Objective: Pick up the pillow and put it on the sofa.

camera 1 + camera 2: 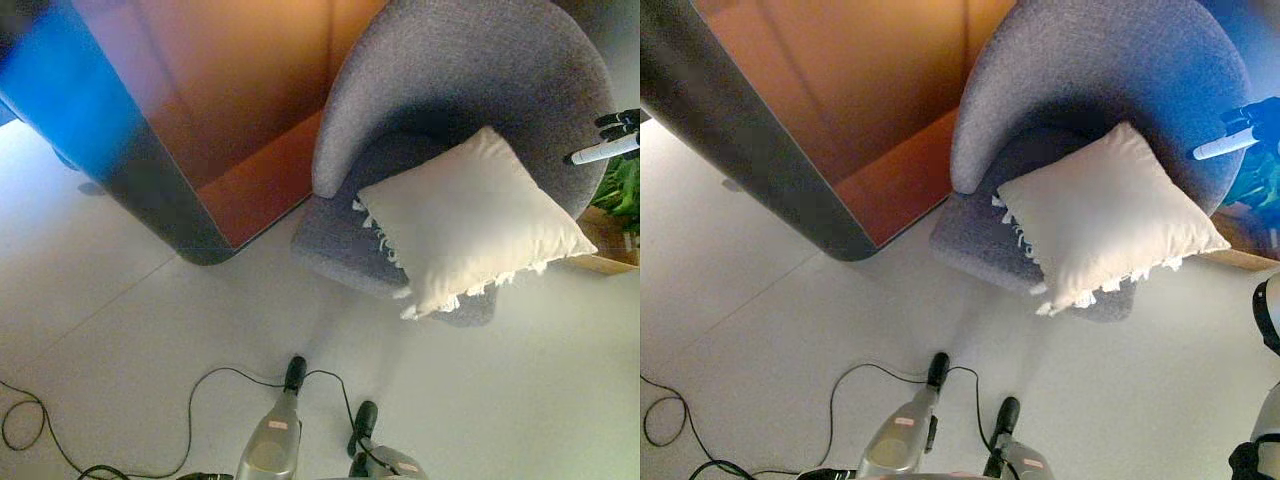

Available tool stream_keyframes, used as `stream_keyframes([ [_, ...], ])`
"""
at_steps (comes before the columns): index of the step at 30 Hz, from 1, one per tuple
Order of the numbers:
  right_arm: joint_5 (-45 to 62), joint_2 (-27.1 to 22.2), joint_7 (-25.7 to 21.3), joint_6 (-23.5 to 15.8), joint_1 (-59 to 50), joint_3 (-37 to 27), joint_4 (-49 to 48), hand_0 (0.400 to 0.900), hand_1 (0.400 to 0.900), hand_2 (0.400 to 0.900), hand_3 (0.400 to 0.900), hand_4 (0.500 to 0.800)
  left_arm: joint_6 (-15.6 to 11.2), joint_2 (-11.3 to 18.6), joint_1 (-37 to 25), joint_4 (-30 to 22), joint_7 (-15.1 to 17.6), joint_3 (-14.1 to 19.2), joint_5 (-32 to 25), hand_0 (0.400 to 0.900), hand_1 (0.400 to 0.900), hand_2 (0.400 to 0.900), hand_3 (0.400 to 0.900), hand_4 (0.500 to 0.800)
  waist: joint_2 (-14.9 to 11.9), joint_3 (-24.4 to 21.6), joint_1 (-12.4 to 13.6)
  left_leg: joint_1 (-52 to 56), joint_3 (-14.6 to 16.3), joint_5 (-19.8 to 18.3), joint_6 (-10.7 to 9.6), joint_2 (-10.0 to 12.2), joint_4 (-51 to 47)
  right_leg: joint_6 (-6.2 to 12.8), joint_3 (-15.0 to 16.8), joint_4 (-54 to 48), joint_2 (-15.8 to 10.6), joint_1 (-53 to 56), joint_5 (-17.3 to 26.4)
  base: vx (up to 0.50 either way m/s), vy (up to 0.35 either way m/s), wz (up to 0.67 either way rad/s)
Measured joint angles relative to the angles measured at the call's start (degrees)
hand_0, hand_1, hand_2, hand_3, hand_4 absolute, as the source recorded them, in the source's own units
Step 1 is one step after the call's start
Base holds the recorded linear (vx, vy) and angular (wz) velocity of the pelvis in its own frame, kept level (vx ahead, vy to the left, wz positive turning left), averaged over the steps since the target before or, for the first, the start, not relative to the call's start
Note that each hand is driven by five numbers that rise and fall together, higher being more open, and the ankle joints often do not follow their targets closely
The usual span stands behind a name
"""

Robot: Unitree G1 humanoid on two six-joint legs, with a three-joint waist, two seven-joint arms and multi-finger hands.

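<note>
The white pillow (470, 220) lies on the seat of the grey sofa (450, 60), a small one with a round back that curves about the seat. The pillow is turned so that its corners point outward. One corner reaches up to the back cushion, and the lowest hangs past the seat's front edge above the floor (150, 330). A short white fringe shows along its left side and its lower right side. The pillow covers most of the seat, and only a strip of grey stays bare at the left and front. The right hand (612, 138) shows at the right edge of the view, beside the sofa's right rim and above the pillow's right corner, apart from both. Only part of it is in view. Its dark fingers and one white-covered finger are stretched out straight toward the sofa, spread and holding nothing. The left hand shows in neither view. Behind the right hand stands a green plant (625, 190) in a wooden box (608, 255), close against the sofa. Left of the sofa rises a large orange-brown panel (230, 90) with a dark rounded edge, its foot on the floor just beside the sofa's left front corner.
</note>
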Motion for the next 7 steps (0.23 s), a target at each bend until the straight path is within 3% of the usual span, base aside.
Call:
stream_keyframes([
  [4, 0.19, -1.37, 2.82, -3.07, 0.39, -1.87, 0.05, 0.900, 0.900, 0.900, 0.900, 0.800, 3.05, 0.43, -1.25, -0.08, -0.88, 0.01, -2.04, 0.900, 0.900, 0.900, 0.900, 0.800, -0.01, -0.57, -1.63, 0.80, 0.87, -0.16, 0.17, 0.02, 0.00, -0.01, 0.88, 0.01, -0.10, 0.40, 0.01, 0.02, 0.013, -0.11],
  [7, 0.85, -2.08, 3.44, -6.27, 6.81, -8.30, -3.90, 0.900, 0.900, 0.900, 0.900, 0.800, 4.99, 0.89, -1.66, -0.05, -1.24, 0.07, -3.60, 0.900, 0.900, 0.900, 0.900, 0.800, -0.13, -2.32, -3.21, 1.52, 1.49, -0.55, 0.21, 0.01, -0.01, 0.03, 1.56, -0.01, -0.24, 0.83, -0.03, 0.02, 0.034, -0.10],
])
